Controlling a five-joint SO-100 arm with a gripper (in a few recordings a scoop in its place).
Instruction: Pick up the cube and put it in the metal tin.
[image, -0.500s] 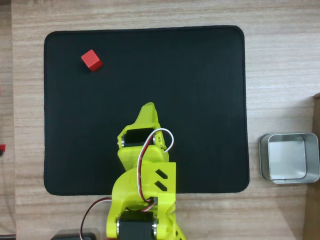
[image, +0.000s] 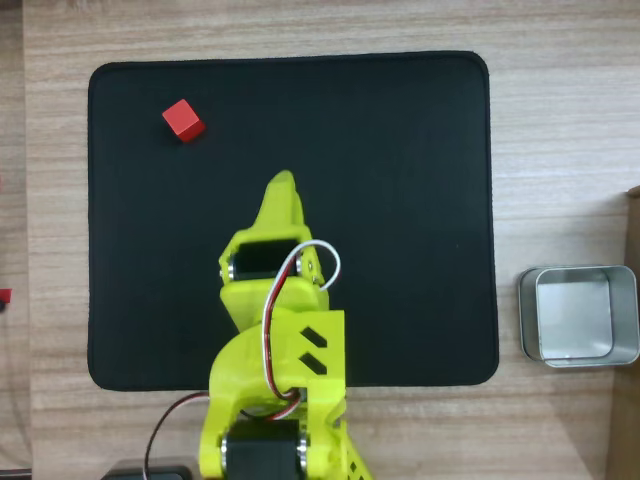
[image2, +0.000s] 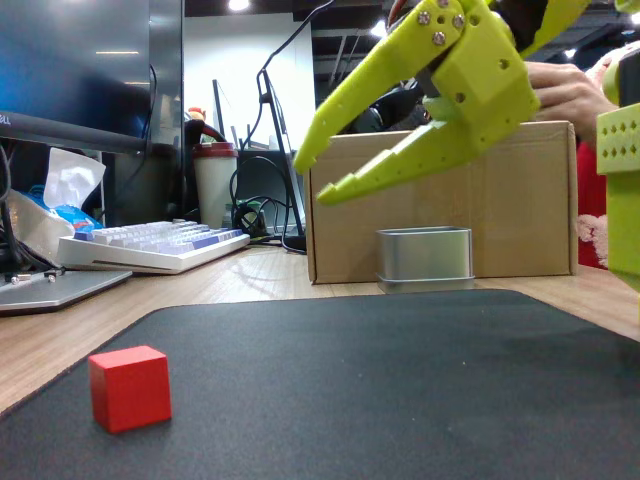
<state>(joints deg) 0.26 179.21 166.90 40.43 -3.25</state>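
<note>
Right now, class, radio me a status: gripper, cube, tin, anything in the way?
Gripper nearly shut, raised above the mat. Cube untouched at mat's far-left corner, overhead view. Tin off the mat, empty. Path unobstructed.

From above I see the black mat (image: 400, 200) lying on the wooden table (image: 560, 150). The cube (image: 183, 120) sits near the mat's upper-left corner. My yellow-green arm (image: 275, 350) reaches in over the mat's lower edge, its gripper (image: 280, 190) pointing towards the cube but well apart from it. The metal tin (image: 578, 316) stands off the mat, just beside its lower-right corner.
</note>
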